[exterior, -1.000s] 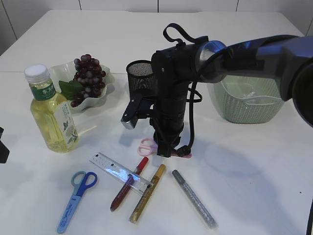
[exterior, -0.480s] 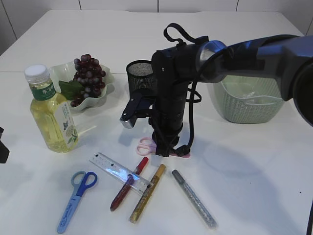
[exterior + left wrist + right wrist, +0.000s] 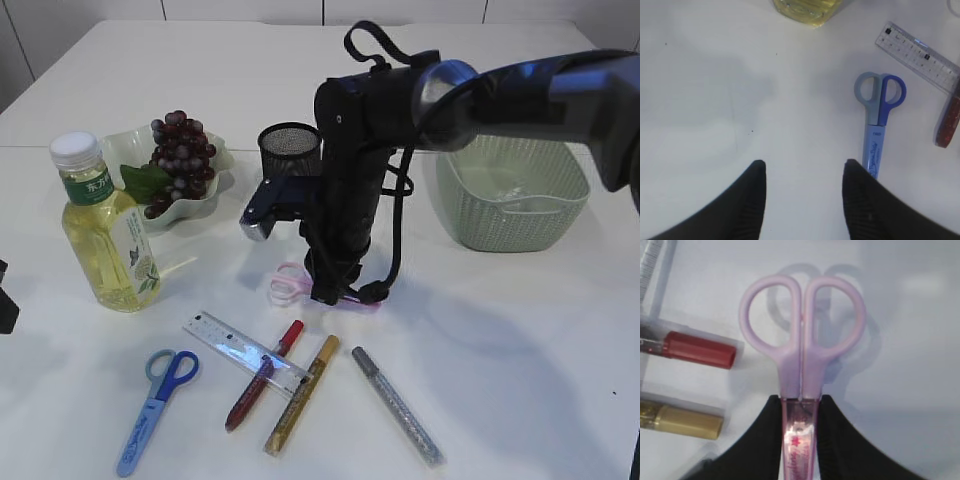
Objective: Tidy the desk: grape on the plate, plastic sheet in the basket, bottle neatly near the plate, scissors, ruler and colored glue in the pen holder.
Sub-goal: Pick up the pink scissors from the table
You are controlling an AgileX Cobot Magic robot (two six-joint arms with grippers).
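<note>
The pink scissors are clamped by the blade sheath between the jaws of the right gripper, raised just off the white table in front of the black mesh pen holder, handles pointing left. There are two pairs of scissors: this pink one and the blue scissors lying at the front left. One clear ruler lies beside three glue pens: a red glue pen, a gold glue pen and a silver glue pen. One bottle of yellow drink stands left of the one plate, which carries the one grape bunch. One green basket sits at the right, with something clear and hard to make out inside. The right arm hides the pink scissors' blades and part of the pen holder. The left gripper hangs above bare table with its jaws apart and nothing between them; its wrist view cuts off the bottle and ruler. Compared with a second ago, the pink scissors have lifted from the table and the right arm has risen and shifted slightly toward the pen holder; everything else lies as before.
</note>
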